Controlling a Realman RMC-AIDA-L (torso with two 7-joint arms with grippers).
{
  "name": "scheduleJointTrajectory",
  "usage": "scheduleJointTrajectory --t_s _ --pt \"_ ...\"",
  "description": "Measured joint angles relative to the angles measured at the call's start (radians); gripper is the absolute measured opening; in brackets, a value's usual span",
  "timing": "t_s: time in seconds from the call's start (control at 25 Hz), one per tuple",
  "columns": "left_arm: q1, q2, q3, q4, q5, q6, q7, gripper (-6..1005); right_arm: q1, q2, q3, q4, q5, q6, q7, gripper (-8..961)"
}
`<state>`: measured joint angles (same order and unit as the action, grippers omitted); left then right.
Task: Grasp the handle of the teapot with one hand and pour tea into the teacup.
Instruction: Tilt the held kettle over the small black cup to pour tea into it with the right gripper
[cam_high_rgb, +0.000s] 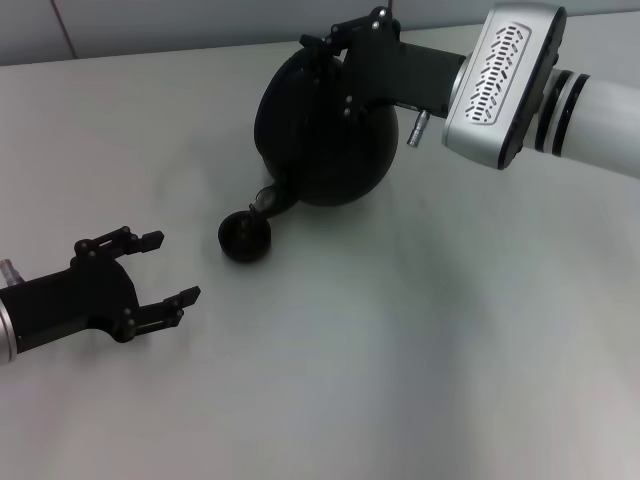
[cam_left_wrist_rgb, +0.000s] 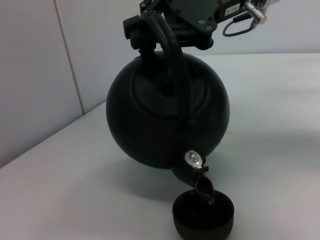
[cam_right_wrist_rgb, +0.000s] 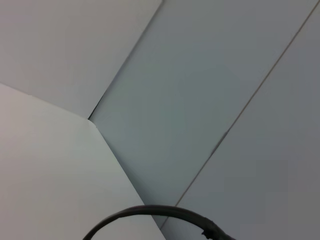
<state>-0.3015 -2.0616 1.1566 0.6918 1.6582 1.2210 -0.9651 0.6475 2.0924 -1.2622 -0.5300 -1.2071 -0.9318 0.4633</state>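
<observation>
The round matte black teapot is lifted and tilted, with its short spout pointing down over the tiny dark teacup on the table. My right gripper is shut on the arched handle at the pot's top. In the left wrist view the teapot hangs from the handle, held by the right gripper, and the spout tip sits just over the teacup. My left gripper is open and empty at the near left, apart from the cup.
The pale table spreads under everything, with a grey wall along its far edge. The right wrist view shows only wall panels, the table edge and a thin black curve.
</observation>
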Motion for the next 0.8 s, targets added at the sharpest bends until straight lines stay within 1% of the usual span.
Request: scheduleJointTrajectory --t_s 0.28,0.48,0.72,0.8 --pt "-0.001 0.0 0.0 0.0 0.0 0.0 0.001 796 0.0 0.0 0.008 0.007 0.008 0.008 0.014 97" --pt "-0.001 0.0 0.0 0.0 0.0 0.0 0.002 796 -0.003 0.0 0.013 0.011 0.015 0.029 0.062 95" --pt "-0.001 0.0 0.0 0.0 0.0 0.0 0.003 796 -0.011 -0.004 0.012 0.024 0.073 0.03 0.083 97" --pt "0.001 0.0 -0.001 0.003 0.0 0.0 0.003 796 -0.014 -0.006 0.017 0.034 0.082 0.028 0.128 97"
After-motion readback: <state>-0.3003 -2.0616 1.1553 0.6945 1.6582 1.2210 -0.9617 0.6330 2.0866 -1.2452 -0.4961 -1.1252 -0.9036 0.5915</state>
